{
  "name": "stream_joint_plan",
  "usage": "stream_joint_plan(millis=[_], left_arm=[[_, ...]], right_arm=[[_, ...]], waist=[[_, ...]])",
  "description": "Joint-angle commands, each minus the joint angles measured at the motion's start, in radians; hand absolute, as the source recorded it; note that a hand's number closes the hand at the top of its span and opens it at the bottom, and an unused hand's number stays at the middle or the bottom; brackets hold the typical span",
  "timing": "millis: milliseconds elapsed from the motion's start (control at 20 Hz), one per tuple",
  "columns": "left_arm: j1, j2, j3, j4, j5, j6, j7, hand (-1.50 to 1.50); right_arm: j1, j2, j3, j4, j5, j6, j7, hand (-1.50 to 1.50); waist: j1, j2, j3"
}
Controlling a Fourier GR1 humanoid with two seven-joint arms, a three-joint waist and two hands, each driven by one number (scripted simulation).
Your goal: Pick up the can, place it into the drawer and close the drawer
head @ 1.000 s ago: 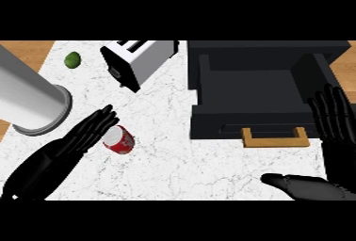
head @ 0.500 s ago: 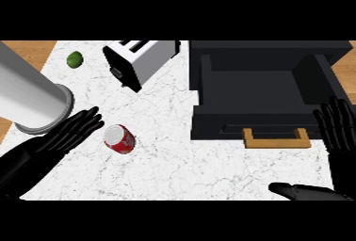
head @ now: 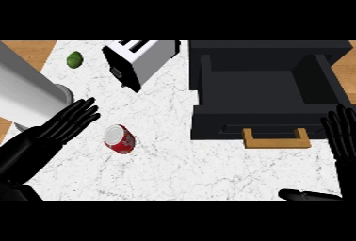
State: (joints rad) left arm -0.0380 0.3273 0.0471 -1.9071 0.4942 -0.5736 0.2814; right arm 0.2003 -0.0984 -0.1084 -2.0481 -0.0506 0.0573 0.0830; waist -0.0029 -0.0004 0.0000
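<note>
— Where are the fingers?

— The left hand [head: 64, 126] has its fingers straight and spread, pointing up and to the right, holding nothing. Their tips lie just left of the can [head: 119, 139], with a thin strip of counter [head: 167, 160] between them. The right hand [head: 343, 136] shows at the view's right edge, fingers straight and slightly fanned, upright, moving slowly right and down; its thumb lies low along the bottom edge.

— And the can?

— Red, with a pale top, tilted on the white marble counter, well left of the drawer [head: 268, 92] and not in it.

— The drawer?

— Black, pulled open, its inside dark and bare as far as can be seen. A tan handle [head: 276, 139] sits on its front, near the right hand's fingers but apart from them.

— What else?

— A toaster [head: 139, 60] lies up top, left of the drawer. A lime [head: 74, 59] sits left of that. A large grey cylinder [head: 24, 96] stands at the far left, just above the left hand.
</note>
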Motion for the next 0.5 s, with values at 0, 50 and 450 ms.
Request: stream_joint_plan(millis=[0,50,450], left_arm=[[-0.064,-0.023,0.018,0.061,-0.01,0.005,0.031,-1.5],[-0.041,-0.055,-0.008,0.122,-0.118,-0.042,-0.089,-1.5],[-0.068,-0.124,-0.013,0.253,-0.245,-0.058,-0.184,-1.5]], right_arm=[[-0.013,0.019,0.021,-0.043,0.03,-0.012,0.045,-1.5],[0.082,-0.036,-0.045,-0.08,-0.05,0.069,0.01,-1.5],[0.003,0.007,-0.038,-0.053,-0.005,0.033,0.055,-1.5]], waist=[[0.0,0.0,0.0],[-0.006,0.0,0.0],[-0.002,0.001,0.0]])
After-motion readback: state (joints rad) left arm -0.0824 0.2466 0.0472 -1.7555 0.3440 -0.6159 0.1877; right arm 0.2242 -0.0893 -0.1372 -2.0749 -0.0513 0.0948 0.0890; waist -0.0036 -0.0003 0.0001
